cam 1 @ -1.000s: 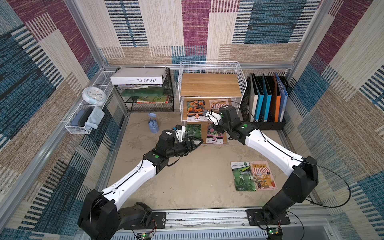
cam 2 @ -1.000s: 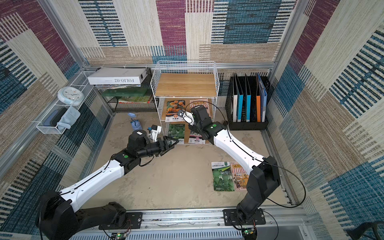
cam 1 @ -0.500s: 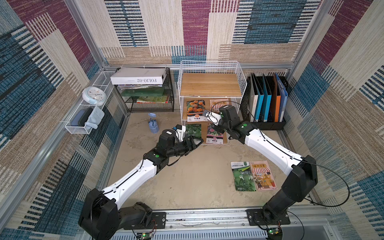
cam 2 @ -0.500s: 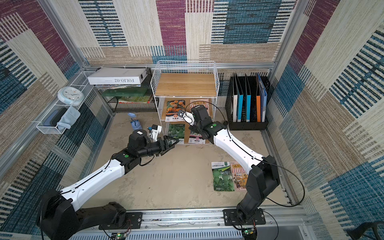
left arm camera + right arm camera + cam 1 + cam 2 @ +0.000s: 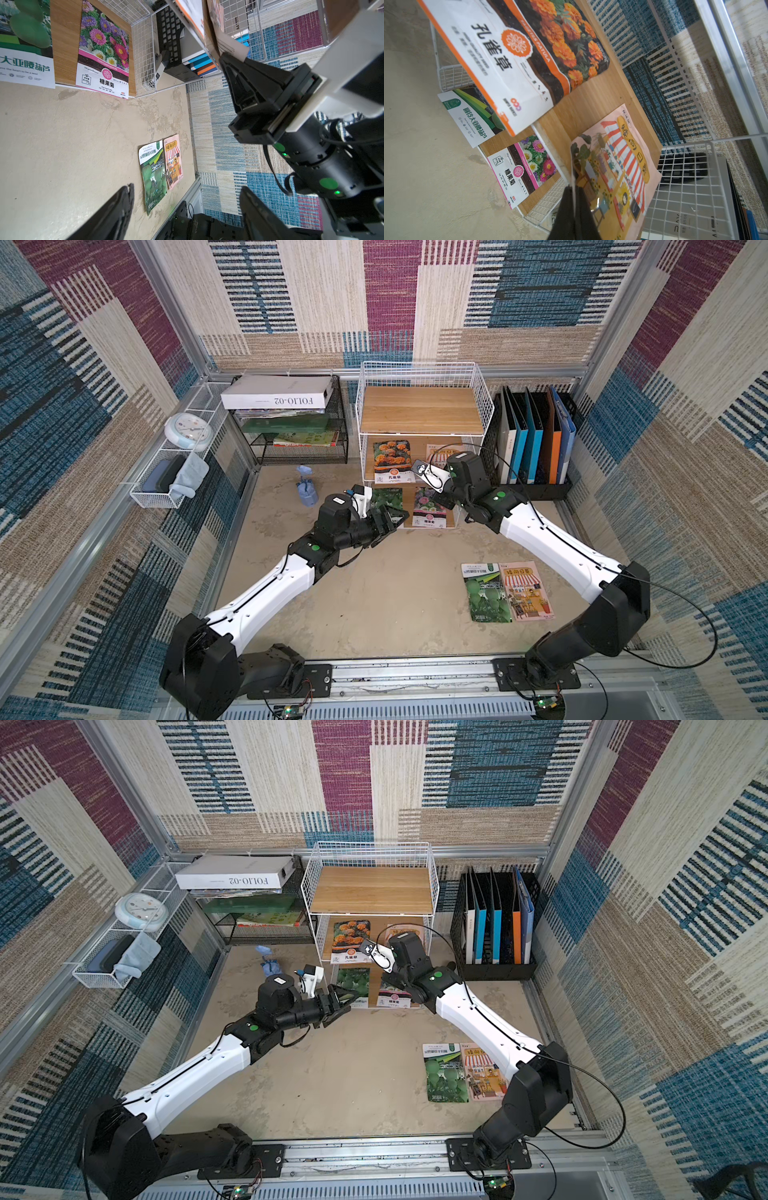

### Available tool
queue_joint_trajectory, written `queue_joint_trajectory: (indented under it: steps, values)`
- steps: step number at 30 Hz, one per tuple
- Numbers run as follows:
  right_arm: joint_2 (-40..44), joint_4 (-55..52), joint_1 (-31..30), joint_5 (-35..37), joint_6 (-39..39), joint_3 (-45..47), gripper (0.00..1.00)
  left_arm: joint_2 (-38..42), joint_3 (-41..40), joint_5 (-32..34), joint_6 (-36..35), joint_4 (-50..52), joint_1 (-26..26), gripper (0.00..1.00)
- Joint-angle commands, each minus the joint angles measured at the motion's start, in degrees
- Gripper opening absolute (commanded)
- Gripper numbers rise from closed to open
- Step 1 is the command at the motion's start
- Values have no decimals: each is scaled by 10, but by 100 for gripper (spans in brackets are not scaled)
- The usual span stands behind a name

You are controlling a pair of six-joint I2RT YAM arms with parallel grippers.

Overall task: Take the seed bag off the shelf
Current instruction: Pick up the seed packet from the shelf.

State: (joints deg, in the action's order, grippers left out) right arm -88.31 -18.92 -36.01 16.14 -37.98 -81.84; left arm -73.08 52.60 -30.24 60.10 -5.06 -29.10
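Right wrist view shows the right gripper (image 5: 572,192) pinched tight on the near edge of the pink seed bag (image 5: 616,170), which lies on the middle board of the shelf (image 5: 591,98). The left gripper (image 5: 390,525) hangs wide open by the bottom board, holding nothing.

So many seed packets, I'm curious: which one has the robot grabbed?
The pink packet with the striped awning, on the middle board of the shelf: the right fingers pinch its edge. The marigold packet beside it lies untouched.

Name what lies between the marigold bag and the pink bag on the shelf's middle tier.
Only bare wooden board, between marigold bag and pink bag; the right wrist view shows it.
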Motion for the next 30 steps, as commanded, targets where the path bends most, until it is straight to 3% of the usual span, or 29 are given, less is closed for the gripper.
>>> queue_joint_trajectory:
  steps: [1, 16, 30]
  values:
    - [23, -2, -4, -19, 17, 20, 0, -12, 17, -10, 25, -31, 0, 84]
    - [137, 28, -42, -99, 24, 148, 0, -89, 62, -18, 116, -116, 0, 93]
    - [180, 30, -77, -110, 23, 170, 0, -194, 153, -79, 148, -158, -26, 96]
